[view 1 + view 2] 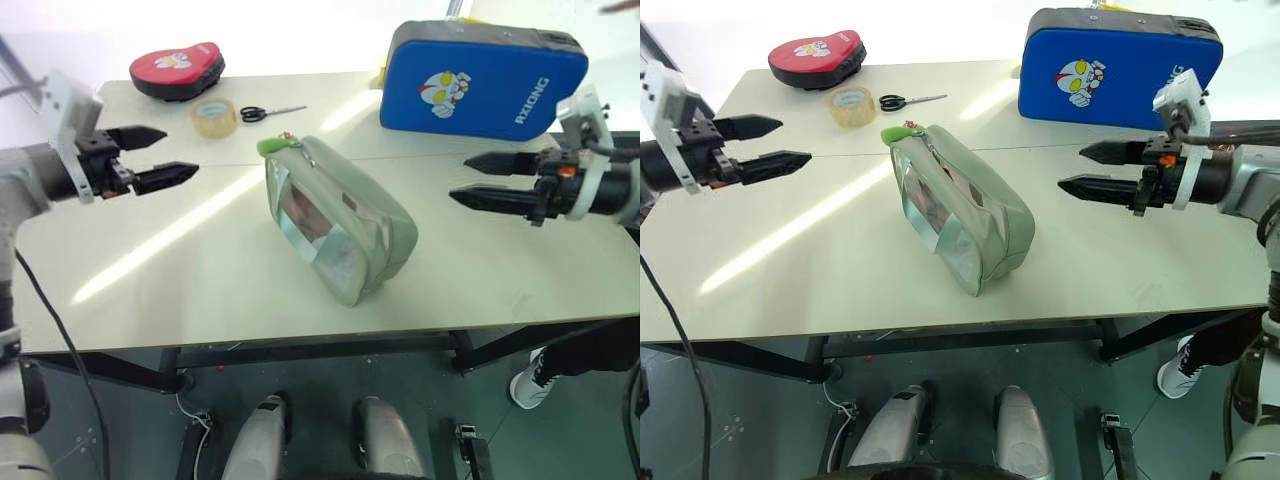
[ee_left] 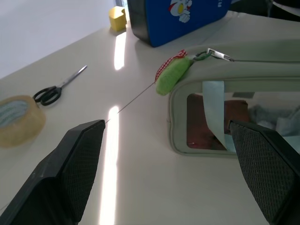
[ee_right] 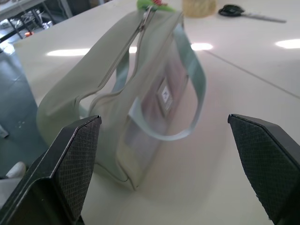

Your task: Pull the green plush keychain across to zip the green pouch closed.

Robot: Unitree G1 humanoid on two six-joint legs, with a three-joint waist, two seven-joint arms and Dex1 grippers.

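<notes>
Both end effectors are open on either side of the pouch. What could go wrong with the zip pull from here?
1. The green plush keychain is small and hangs off the far end of the green pouch; the left end effector might pinch fabric instead.
2. Nothing pins the pouch, so it may slide unless the right end effector braces it.
3. The tape roll and scissors lie close behind and could get knocked.

Matt fabric green pouch (image 1: 345,225) with glossy clear plastic window, fuzzy green plush keychain (image 1: 272,146)
</notes>
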